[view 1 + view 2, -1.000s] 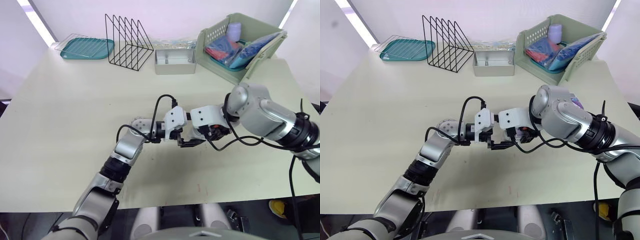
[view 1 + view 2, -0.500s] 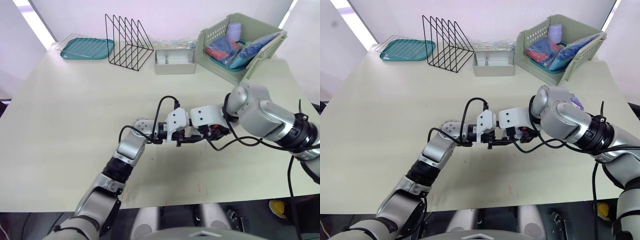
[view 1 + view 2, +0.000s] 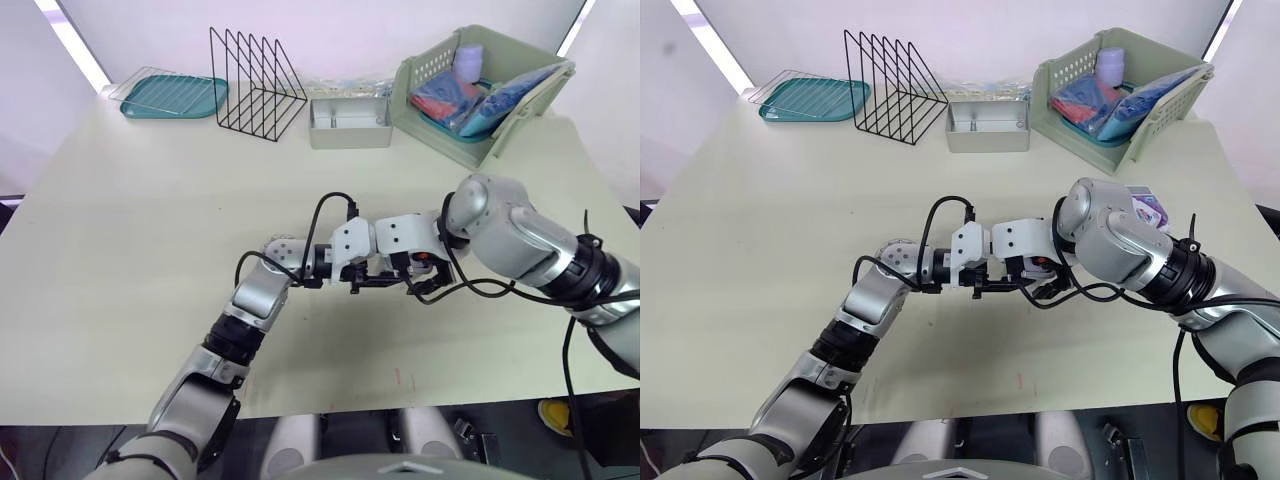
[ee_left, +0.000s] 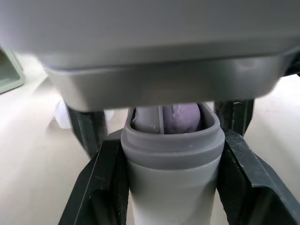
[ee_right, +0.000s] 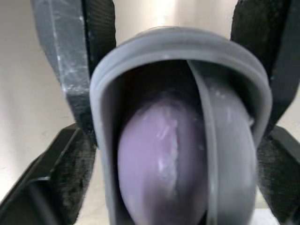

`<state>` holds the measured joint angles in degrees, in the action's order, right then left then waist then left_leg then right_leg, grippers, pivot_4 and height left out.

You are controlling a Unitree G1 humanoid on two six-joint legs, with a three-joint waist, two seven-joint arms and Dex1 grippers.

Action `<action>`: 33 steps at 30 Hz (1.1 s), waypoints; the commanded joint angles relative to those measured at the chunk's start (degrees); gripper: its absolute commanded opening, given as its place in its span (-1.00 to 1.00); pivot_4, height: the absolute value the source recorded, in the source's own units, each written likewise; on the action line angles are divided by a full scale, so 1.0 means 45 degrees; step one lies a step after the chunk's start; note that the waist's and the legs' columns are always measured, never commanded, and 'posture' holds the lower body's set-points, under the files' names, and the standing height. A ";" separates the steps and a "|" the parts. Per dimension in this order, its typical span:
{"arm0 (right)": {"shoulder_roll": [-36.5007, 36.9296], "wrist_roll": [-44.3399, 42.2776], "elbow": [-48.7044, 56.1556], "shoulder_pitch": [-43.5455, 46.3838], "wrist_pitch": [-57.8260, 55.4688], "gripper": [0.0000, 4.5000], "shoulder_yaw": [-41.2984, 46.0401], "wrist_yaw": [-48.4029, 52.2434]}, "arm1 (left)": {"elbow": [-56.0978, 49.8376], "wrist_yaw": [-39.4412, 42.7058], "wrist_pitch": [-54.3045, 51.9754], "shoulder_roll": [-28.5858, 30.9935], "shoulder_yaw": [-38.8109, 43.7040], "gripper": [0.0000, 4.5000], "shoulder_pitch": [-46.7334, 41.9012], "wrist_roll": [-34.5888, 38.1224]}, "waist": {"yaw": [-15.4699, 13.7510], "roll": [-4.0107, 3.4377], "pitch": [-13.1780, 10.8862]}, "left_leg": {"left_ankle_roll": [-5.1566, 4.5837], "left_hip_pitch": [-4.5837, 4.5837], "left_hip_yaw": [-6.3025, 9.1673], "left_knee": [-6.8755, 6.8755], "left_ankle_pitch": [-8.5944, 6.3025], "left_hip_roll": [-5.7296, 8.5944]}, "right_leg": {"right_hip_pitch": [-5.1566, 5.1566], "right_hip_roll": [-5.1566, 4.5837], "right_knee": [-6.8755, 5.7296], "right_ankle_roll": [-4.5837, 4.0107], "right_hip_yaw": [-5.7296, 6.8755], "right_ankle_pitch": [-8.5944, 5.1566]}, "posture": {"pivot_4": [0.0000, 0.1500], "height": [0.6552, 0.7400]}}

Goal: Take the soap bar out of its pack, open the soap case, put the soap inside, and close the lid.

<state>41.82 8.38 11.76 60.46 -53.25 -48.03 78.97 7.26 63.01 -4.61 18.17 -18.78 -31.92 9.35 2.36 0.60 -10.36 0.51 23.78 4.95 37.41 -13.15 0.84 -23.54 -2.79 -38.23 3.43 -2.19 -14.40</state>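
One grey soap case [image 4: 173,159] lies at the heart of the scene, pinched across its sides by the left gripper [image 4: 172,143], whose two black fingers [image 4: 105,187] press flat against the case walls. The end of the case that faces up is open. The lilac soap bar [image 5: 159,159] sits down inside it, with a thin grey inner wall running along one side of the soap. The right gripper [image 5: 180,133] points down at the case from above. Its fingers [image 5: 51,187] stand spread, one to each side of the open mouth and wider than the case; whether they touch the rim I cannot tell. In the eye views the two grippers meet over the middle of the pale table [image 3: 130,220], somewhat toward its near edge, with the case hidden between them. Just beyond the right arm's elbow a small purple-and-white pack [image 3: 1148,207] lies flat on the table. Along the far edge, well apart from the grippers, stand a teal tray [image 3: 215,100] with a wire grid over it, a black wire rack [image 3: 255,85] and a shallow metal tin [image 3: 348,136]. Beside them is a green basket [image 3: 425,75], tilted toward the table and holding red and blue packets and a lilac cup [image 3: 468,58].
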 commanded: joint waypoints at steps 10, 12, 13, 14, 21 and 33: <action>-0.0989 -0.2513 -0.2772 -0.2763 0.6137 0.97 0.4734 -0.1141 | 0.0195 0.0523 0.1007 0.0549 0.1086 -0.15 0.0538 0.1007 | -0.0024 0.0002 -0.0001 | 0.0000 0.0000 -0.0012 0.0000 0.0000 0.0002 | 0.0002 -0.0002 -0.0006 -0.0001 -0.0005 0.0001 | 1.00 1.00; -0.0971 -0.2757 -0.3252 -0.3258 0.7295 0.97 0.5235 -0.1108 | 0.0188 0.0624 0.1023 0.0597 0.1199 -0.15 0.0736 0.1155 | -0.0023 0.0001 -0.0001 | -0.0001 -0.0001 -0.0019 -0.0001 0.0000 0.0003 | 0.0004 -0.0003 -0.0006 -0.0001 -0.0007 0.0001 | 1.00 1.00; -0.1008 -0.2883 -0.3407 -0.3471 0.7795 0.97 0.5458 -0.1086 | 0.0158 0.0687 0.1045 0.0621 0.1224 -0.15 0.0836 0.1204 | -0.0024 0.0002 -0.0001 | 0.0000 -0.0001 -0.0019 0.0000 0.0000 0.0003 | 0.0004 -0.0002 -0.0007 -0.0001 -0.0007 0.0000 | 1.00 1.00; -0.1067 -0.3044 -0.3475 -0.3657 0.7949 0.97 0.5672 -0.1073 | 0.0115 0.0714 0.0990 0.0613 0.1268 -0.15 0.0921 0.1287 | -0.0023 0.0002 -0.0001 | -0.0001 0.0000 -0.0018 0.0000 0.0000 0.0003 | 0.0004 -0.0001 -0.0007 -0.0001 -0.0007 0.0001 | 1.00 1.00; -0.1463 -0.4328 -0.3553 -0.5010 0.9026 0.97 0.6917 -0.0822 | 0.0278 0.0964 0.0772 0.0774 0.1731 -0.15 0.1359 0.1895 | -0.0009 0.0002 -0.0002 | -0.0001 -0.0008 -0.0020 0.0001 0.0000 0.0001 | 0.0004 0.0002 -0.0021 -0.0001 -0.0017 0.0001 | 1.00 1.00; -0.1782 -0.5240 -0.3435 -0.5615 0.9543 0.97 0.7718 -0.0804 | 0.0606 0.1155 0.1373 0.1587 0.1745 -0.15 0.2046 0.1566 | 0.0003 0.0002 -0.0001 | -0.0001 -0.0021 -0.0026 0.0000 0.0000 -0.0005 | 0.0006 0.0006 -0.0034 -0.0002 -0.0026 0.0000 | 1.00 1.00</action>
<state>33.50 -13.26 -5.50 35.21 -10.15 -15.48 74.87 8.84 67.85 2.01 23.67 -11.68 -24.23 17.66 2.38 0.61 -10.37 0.50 23.68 4.83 37.41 -13.15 0.82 -23.52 -2.76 -38.39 3.42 -2.32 -14.40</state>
